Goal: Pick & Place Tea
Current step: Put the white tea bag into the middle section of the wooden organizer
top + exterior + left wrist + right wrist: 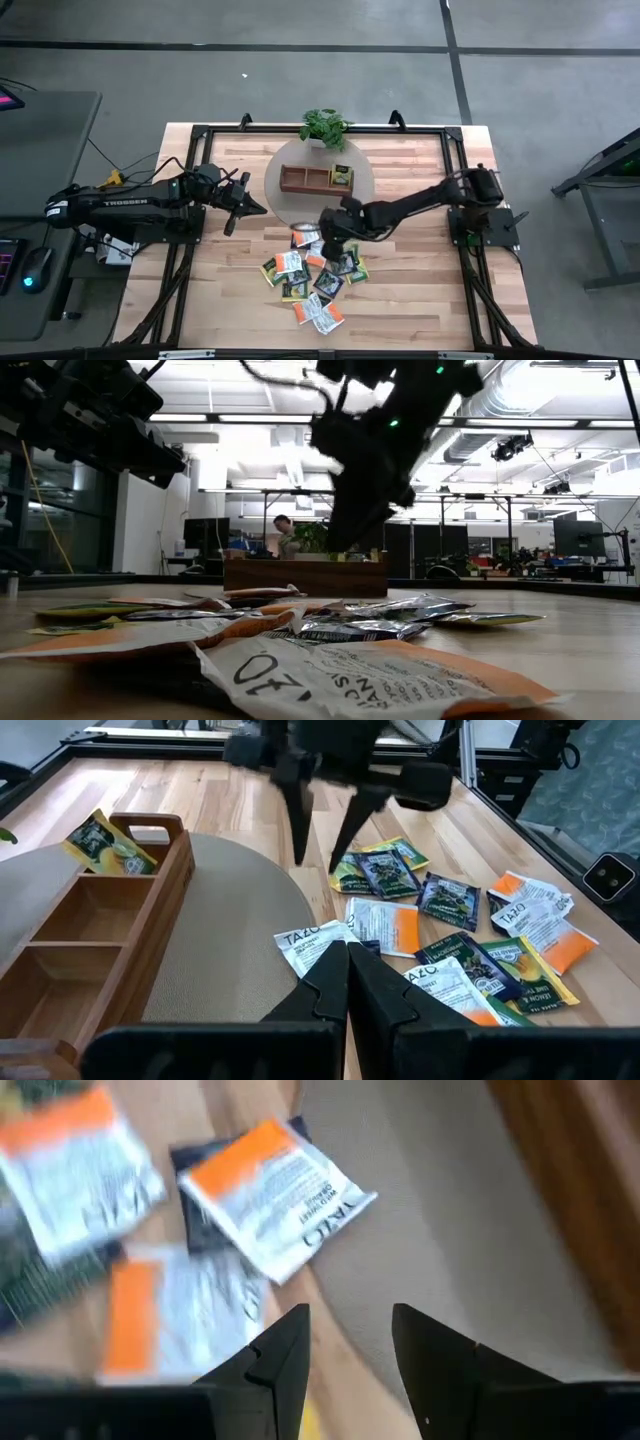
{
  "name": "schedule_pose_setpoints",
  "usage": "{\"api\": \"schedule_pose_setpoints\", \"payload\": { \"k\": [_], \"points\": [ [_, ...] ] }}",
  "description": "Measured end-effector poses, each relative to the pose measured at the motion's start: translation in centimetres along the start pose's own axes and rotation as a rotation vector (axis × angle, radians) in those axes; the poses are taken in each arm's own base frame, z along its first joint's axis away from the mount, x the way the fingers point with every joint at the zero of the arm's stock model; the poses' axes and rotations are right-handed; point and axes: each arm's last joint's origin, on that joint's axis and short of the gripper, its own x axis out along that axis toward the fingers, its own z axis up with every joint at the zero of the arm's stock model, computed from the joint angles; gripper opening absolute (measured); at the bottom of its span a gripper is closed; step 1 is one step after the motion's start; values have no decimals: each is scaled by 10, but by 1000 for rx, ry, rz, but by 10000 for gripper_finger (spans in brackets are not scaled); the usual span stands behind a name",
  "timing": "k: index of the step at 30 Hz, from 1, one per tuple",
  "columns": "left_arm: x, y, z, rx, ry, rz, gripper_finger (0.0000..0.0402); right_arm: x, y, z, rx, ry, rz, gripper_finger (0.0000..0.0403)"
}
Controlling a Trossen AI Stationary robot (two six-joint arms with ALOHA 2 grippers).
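I have the right claw (330,243) hanging over the near edge of the round grey mat (365,182), just above the top of the heap of small flat square tea sachets (312,280) in orange-and-white, yellow-green and dark foil. Its fingers stand parted with nothing between them; through the right wrist camera I see the white sachet with the orange band (270,1190) lying half on the mat just ahead of them. The rest of the heap is strewn on the pale wooden tabletop (420,300) nearer the front edge, many sachets overlapping. One yellow-green sachet (342,176) already leans in the end compartment of the brown three-compartment wooden tray (316,179); the other two compartments look empty. A small green potted plant (325,126) stands just behind the tray.

The left claw (243,204) is clenched on nothing, parked off the mat's left side, pointing toward the heap.

These sachets look very light, thin and slick, with crinkly foil that bends easily. Lying flat, they give little to pinch, so I would go for a raised or overhanging edge, such as the corner of the white-and-orange one lifted off the mat. My worry is sliding one away, or lifting two stacked together.
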Motion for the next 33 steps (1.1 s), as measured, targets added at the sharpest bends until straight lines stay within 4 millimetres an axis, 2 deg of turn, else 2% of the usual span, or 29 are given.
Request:
{"api": "schedule_pose_setpoints", "payload": {
  "k": [10,16,19,26,33],
  "points": [
    [0,0,0,0,0,0,0,20,-9,7,292,27,137,140],
    [0,0,0,0,0,0,0,31,-11,-6,429,33,290,140],
    [0,0,0,0,0,0,0,39,-19,-16,495,47,291,140],
    [0,0,0,0,0,0,0,44,-27,-20,548,29,282,140],
    [0,0,0,0,0,0,0,45,-32,-16,563,4,276,140]
  ]
}}
